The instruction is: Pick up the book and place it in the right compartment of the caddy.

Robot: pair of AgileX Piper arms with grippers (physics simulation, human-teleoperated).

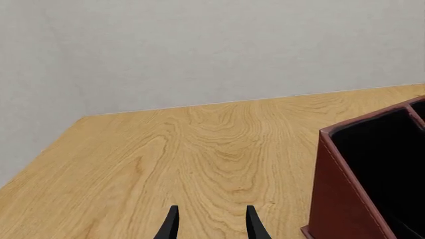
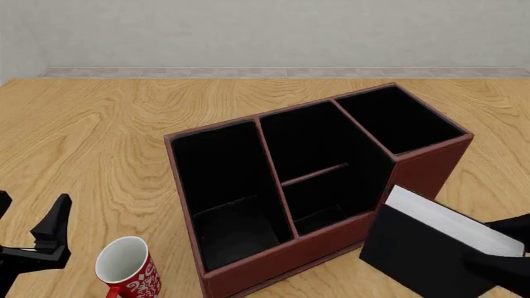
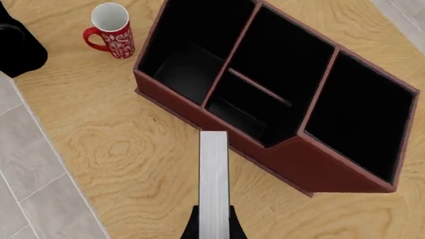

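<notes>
Matt grained wood table (image 2: 99,130); matt stitched leather-look caddy (image 2: 414,167); glazed mug (image 2: 128,268).

All three views are bright and evenly lit, with soft, diffuse light and no clear single source. Everything is sharp from edge to edge, with no motion blur, grain or bending of straight lines. The wooden table (image 2: 108,130) shows no glare and hardly any cast shadows. The insides of the caddy (image 2: 248,273) read as almost flat black, hiding most detail, especially at the right of the left wrist view. The white wall (image 1: 199,45) looks uniformly pale grey.
</notes>
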